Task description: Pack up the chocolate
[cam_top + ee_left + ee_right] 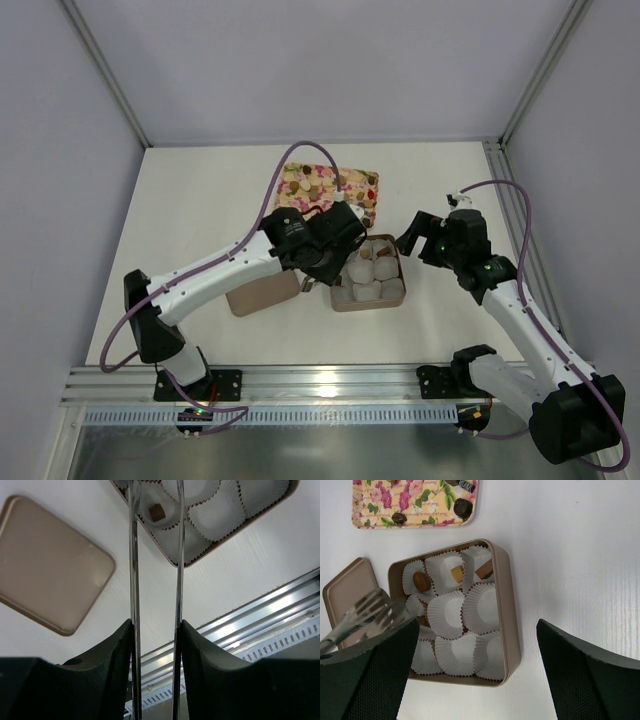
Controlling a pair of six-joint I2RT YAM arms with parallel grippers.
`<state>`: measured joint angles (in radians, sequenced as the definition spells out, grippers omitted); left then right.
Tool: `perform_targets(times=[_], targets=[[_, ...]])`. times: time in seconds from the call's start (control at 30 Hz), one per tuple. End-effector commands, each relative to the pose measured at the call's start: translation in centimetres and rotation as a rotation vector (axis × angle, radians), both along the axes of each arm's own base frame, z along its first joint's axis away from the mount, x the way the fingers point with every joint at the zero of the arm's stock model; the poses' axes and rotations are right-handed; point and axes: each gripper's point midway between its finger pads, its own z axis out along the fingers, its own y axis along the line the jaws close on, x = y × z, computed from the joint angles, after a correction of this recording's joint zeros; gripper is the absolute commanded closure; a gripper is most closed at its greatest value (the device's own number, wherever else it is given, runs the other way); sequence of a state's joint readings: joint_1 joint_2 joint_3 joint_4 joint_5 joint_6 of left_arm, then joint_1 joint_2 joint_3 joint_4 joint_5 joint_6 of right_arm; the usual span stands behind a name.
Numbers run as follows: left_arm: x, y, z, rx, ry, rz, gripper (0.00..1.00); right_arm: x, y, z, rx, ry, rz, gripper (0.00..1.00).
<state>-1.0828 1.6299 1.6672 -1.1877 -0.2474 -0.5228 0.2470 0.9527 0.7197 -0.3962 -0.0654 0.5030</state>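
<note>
Above the brown tin (pixel 503 605) on the worktop (pixel 200 200), the left tool (pixel 155 487) hangs with its thin blades a narrow gap apart, gripping nothing; a dark chocolate piece (pixel 157 512) lies in a white paper cup (pixel 150 502) below, seen between the blades; three more chocolates (pixel 456 573) sit in cups along the tin's far row; loose chocolates (pixel 463 507) lie on the flowered tray (pixel 375 510) behind; the right tool (pixel 477 625) hovers beside the tin, spread wide and empty; the lid (pixel 50 565) lies left of the tin.

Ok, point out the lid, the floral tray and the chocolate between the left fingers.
lid (pixel 50 562), left wrist view, middle of its flat face
floral tray (pixel 380 505), right wrist view, bare printed surface
chocolate (pixel 157 512), left wrist view, its top face
</note>
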Motion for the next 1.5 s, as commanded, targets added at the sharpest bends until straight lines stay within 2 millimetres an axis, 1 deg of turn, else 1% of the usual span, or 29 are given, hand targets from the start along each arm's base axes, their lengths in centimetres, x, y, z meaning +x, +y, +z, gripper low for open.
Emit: perform_targets(times=[0.0, 0.03, 0.07, 0.1, 0.13, 0.17, 0.2, 0.23, 0.27, 0.3, 0.33, 0.37, 0.4, 0.43, 0.47, 0.5, 0.57, 0.6, 0.67, 0.77, 0.8, 0.87, 1.1, 1.47], targets=[[1.5, -0.4, 5.1, -0.075, -0.123, -0.002, 0.59, 0.5, 0.1, 1.3, -0.005, -0.040, 0.004, 0.01], [2.0, -0.5, 5.6, -0.078, -0.136, 0.003, 0.58, 0.5, 0.0, 1.2, -0.007, -0.038, 0.003, 0.01], [3.0, -0.7, 7.0, -0.100, -0.164, 0.013, 0.57, 0.6, 0.1, 1.4, -0.006, -0.044, 0.004, 0.01], [3.5, -0.5, 7.3, -0.094, -0.172, 0.021, 0.57, 0.7, 0.1, 1.3, -0.010, -0.039, 0.006, 0.01], [4.6, -1.0, 7.7, -0.094, -0.188, 0.034, 0.57, 0.7, 0.1, 1.3, -0.010, -0.037, 0.007, 0.01], [5.8, -0.6, 7.9, -0.086, -0.197, 0.043, 0.57, 0.9, 0.2, 1.5, -0.008, -0.041, 0.008, 0.01], [6.5, -0.9, 7.8, -0.081, -0.196, 0.043, 0.57, 0.9, 0.2, 1.6, -0.009, -0.042, 0.011, 0.01], [7.4, -1.3, 8.6, -0.103, -0.213, 0.046, 0.56, 1.0, 0.2, 1.4, -0.009, -0.037, 0.012, 0.01], [8.5, -1.8, 7.4, -0.075, -0.200, 0.048, 0.56, 1.1, 0.2, 1.5, -0.011, -0.038, 0.014, 0.01], [9.8, -1.4, 7.3, -0.065, -0.206, 0.059, 0.55, 1.2, 0.3, 1.6, -0.010, -0.039, 0.017, 0.01], [10.6, -1.6, 7.1, -0.061, -0.207, 0.063, 0.56, 1.2, 0.4, 1.7, -0.011, -0.040, 0.021, 0.01], [11.9, -2.0, 6.4, -0.047, -0.210, 0.075, 0.56, 1.3, 0.4, 1.6, -0.011, -0.038, 0.021, 0.01], [13.2, -1.6, 6.2, -0.038, -0.214, 0.096, 0.56, 1.4, 0.5, 1.7, -0.011, -0.040, 0.023, 0.01], [14.0, -1.6, 5.7, -0.032, -0.213, 0.102, 0.56, 1.4, 0.5, 1.8, -0.011, -0.040, 0.023, 0.01], [15.3, -1.8, 6.0, -0.039, -0.243, 0.116, 0.55, 1.4, 0.5, 1.6, -0.013, -0.036, 0.026, 0.01], [16.5, -1.7, 4.8, -0.018, -0.242, 0.129, 0.55, 1.5, 0.5, 1.6, -0.013, -0.037, 0.026, 0.01], [17.6, -2.0, 4.3, -0.021, -0.244, 0.116, 0.55, 1.5, 0.5, 1.5, -0.015, -0.035, 0.027, 0.01], [18.4, -2.6, 3.5, -0.023, -0.247, 0.111, 0.54, 1.5, 0.5, 1.5, -0.017, -0.034, 0.028, 0.01], [19.6, -2.5, 2.8, -0.013, -0.255, 0.123, 0.53, 1.6, 0.5, 1.3, -0.020, -0.032, 0.028, 0.01], [21.0, -2.4, 1.4, 0.007, -0.248, 0.138, 0.53, 1.9, 0.5, 1.2, -0.020, -0.030, 0.031, 0.01], [21.2, -2.4, 1.3, 0.003, -0.250, 0.141, 0.53, 1.9, 0.5, 1.2, -0.022, -0.029, 0.031, 0.01], [21.7, -2.7, 0.4, -0.005, -0.236, 0.138, 0.53, 1.9, 0.6, 1.0, -0.025, -0.025, 0.033, 0.02], [22.6, -3.0, -1.3, -0.001, -0.220, 0.136, 0.53, 2.1, 0.6, 0.7, -0.030, -0.019, 0.033, 0.01], [23.9, -4.1, -4.2, -0.006, -0.204, 0.133, 0.55, 2.1, 0.4, 0.5, -0.035, -0.019, 0.030, 0.01]])
